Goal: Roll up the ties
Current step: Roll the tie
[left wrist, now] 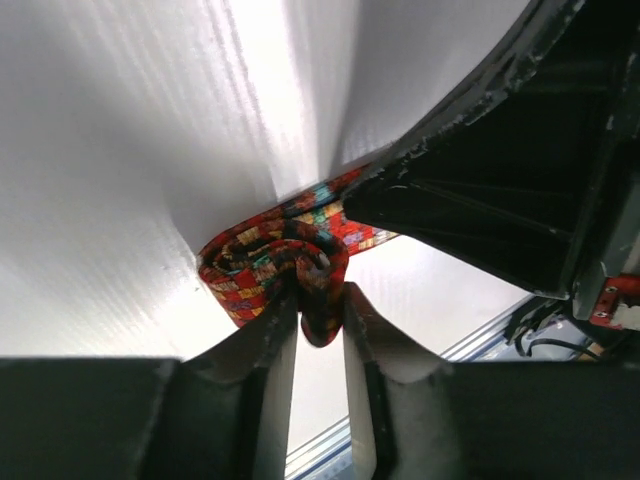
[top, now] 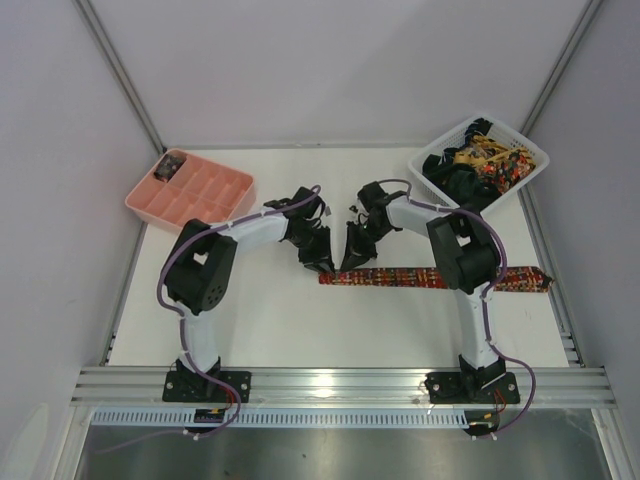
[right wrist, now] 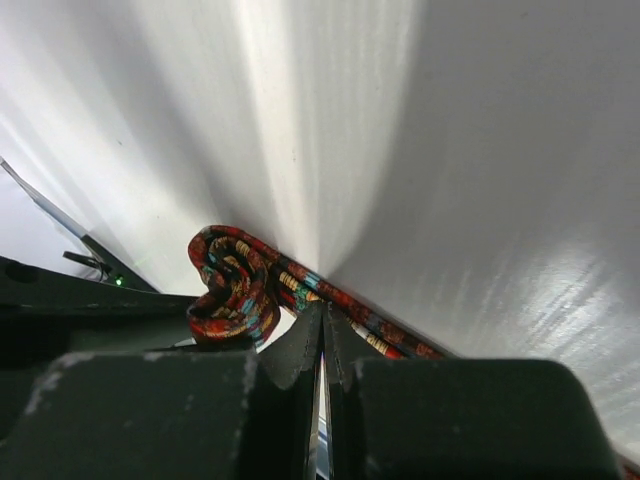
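Left gripper (left wrist: pixel 320 305): I see its jaws pinching a fold of the rolled end, with cloth filling the gap between the two fingers.
Right gripper (right wrist: pixel 322 318): jaws pressed together, only a thin bright slit between them. The tips sit against the flat band just beside the coil, and I cannot tell whether any cloth is caught.
Patterned tie (top: pixel 440 277): it lies flat across the table (top: pixel 280 320), running from mid-table out to the right edge and passing under the right arm.
Rolled end (right wrist: pixel 228 285): a small loose coil of red, orange and black cloth at the tie's left end, between the two grippers.
Other ties (top: pixel 480 160): heaped in the white basket (top: pixel 535 160) at the far right corner.
Pink tray (top: pixel 215 188): at the far left, well apart from the tie.
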`<state>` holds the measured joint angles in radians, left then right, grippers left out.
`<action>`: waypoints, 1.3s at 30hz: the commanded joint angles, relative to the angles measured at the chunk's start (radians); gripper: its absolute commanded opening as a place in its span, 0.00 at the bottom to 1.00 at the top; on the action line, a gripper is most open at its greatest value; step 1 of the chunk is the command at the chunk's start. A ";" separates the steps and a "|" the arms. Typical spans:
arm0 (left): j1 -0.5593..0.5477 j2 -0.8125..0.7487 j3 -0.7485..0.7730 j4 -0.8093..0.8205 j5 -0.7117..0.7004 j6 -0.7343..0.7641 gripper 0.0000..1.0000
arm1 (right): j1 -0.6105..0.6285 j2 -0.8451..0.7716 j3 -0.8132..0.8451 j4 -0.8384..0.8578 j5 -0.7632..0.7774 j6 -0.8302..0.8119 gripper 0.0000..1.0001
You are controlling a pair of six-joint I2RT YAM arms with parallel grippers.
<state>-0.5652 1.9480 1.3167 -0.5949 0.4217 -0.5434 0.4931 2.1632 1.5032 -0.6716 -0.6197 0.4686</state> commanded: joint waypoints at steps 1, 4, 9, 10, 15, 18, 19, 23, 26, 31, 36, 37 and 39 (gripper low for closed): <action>-0.016 -0.003 0.000 0.059 0.019 -0.027 0.30 | -0.008 -0.059 0.009 0.017 0.005 0.016 0.06; -0.016 -0.014 -0.034 0.102 0.034 -0.027 0.36 | -0.024 -0.057 0.022 0.017 -0.026 0.024 0.06; -0.016 -0.057 -0.123 0.181 0.052 -0.029 0.41 | -0.037 -0.059 0.055 0.001 -0.055 0.034 0.06; -0.018 -0.069 -0.137 0.199 0.055 -0.026 0.41 | -0.041 -0.060 0.061 0.001 -0.069 0.038 0.06; -0.018 -0.103 -0.208 0.274 0.072 -0.023 0.47 | -0.031 -0.059 0.086 -0.011 -0.144 0.030 0.06; -0.018 -0.103 -0.206 0.288 0.075 -0.024 0.53 | -0.018 -0.052 0.072 -0.011 -0.215 0.025 0.06; -0.018 -0.101 -0.203 0.287 0.075 -0.020 0.54 | -0.011 -0.055 0.071 -0.013 -0.225 0.021 0.06; -0.018 -0.098 -0.198 0.287 0.077 -0.012 0.55 | 0.001 -0.043 0.065 -0.025 -0.276 0.013 0.06; -0.016 -0.098 -0.198 0.290 0.077 -0.012 0.56 | 0.015 -0.049 0.055 -0.049 -0.266 -0.011 0.05; -0.016 -0.096 -0.194 0.287 0.074 -0.007 0.56 | 0.009 -0.055 -0.026 -0.028 -0.238 -0.019 0.05; -0.018 -0.103 -0.189 0.293 0.078 -0.009 0.56 | 0.002 -0.043 -0.060 -0.011 -0.184 -0.035 0.05; -0.018 -0.103 -0.189 0.293 0.083 -0.009 0.56 | 0.001 -0.040 -0.060 -0.010 -0.177 -0.035 0.04; -0.016 -0.118 -0.189 0.287 0.083 -0.009 0.57 | 0.001 -0.045 -0.066 0.000 -0.138 -0.038 0.04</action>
<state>-0.5766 1.8687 1.1255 -0.3298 0.5293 -0.5690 0.4892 2.1548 1.4475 -0.6701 -0.7933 0.4500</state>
